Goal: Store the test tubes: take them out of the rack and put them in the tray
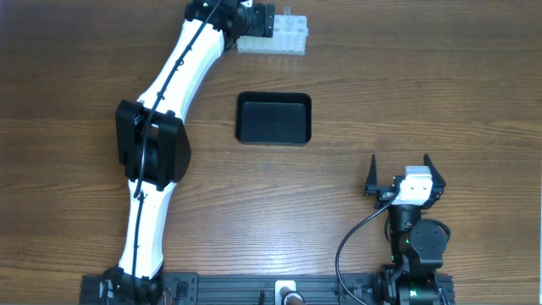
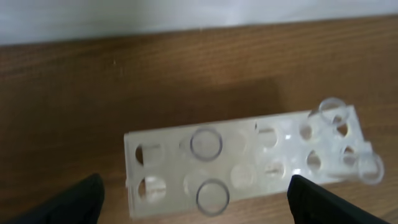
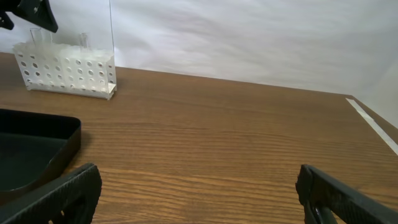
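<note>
- The left pincer (image 2: 199,208) is hovering over the rack (image 2: 242,165) at the far edge of the tabletop (image 1: 423,85), with its jaws gaping wide and holding nothing.
- The fingers are straddling most of the rack's length rather than bracketing one tube. If they come down like this, they are likely to clamp the rack or knock two tubes together.
- The test tubes (image 2: 206,143) are standing in the rack, two clear rims near the middle and two more at one end. Those end ones are looking tilted, so a slanted pull may jam the tube in its hole and lift the light rack with it.
- Clear, smooth tubes are risking a slip if they are pinched off-centre or too high.
- The black tray (image 1: 273,97) is lying near the rack, on the side toward the arms' bases, with no tube in it. A tube released from too high may bounce or roll out.
- The right pincer (image 1: 400,172) is resting near its base, open and empty, well apart from the tray.
</note>
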